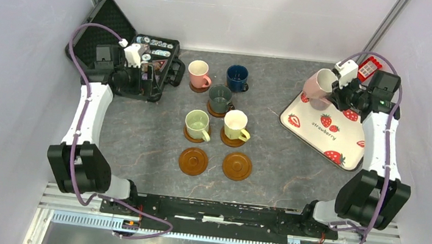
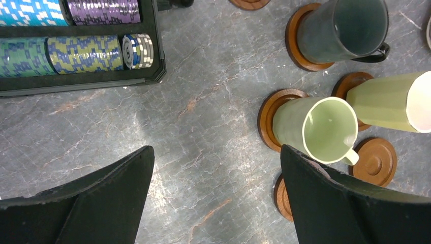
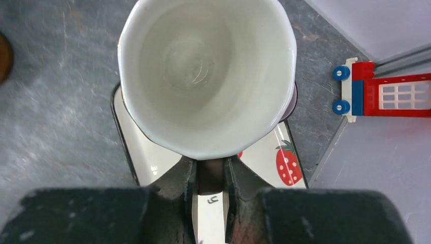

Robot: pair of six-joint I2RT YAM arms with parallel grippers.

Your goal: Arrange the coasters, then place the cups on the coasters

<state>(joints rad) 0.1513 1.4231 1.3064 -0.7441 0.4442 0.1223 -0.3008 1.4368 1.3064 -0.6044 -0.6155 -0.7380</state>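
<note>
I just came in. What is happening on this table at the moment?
The right gripper is shut on a pale pink cup, held over the strawberry tray. Four other cups already stand on coasters; two coasters nearest the arms are bare. The left gripper hangs open beside the poker chip case, holding nothing.

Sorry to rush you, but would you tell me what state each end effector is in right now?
Left end effector: open, holding nothing.
Right end effector: closed, holding the pale pink-white cup.
</note>
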